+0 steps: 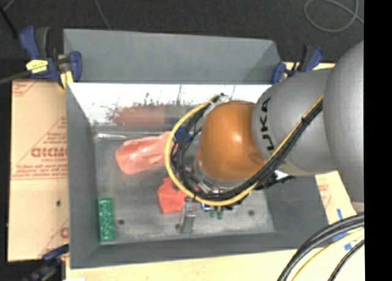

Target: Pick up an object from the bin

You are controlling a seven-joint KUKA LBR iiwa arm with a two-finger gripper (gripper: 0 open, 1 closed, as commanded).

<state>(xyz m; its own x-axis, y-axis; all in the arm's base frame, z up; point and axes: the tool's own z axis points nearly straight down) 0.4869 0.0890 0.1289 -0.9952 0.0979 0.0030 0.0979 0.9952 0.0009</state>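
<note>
Big grey bin (82,151), the arm's orange-capped wrist (226,142) over its middle. A pale pink baggy thing (141,154) lies to the left, with a red lump (168,199) below it and a green block (106,218) in the front-left corner. The gripper (186,218) sits just beside the red lump. Can't tell how open it is, or if it's got anything.

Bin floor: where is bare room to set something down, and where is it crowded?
Bare: between green block and red piece, below the pink object; also the lower right corner beside the arm. Crowded: centre, where those two and the gripper cluster.
</note>
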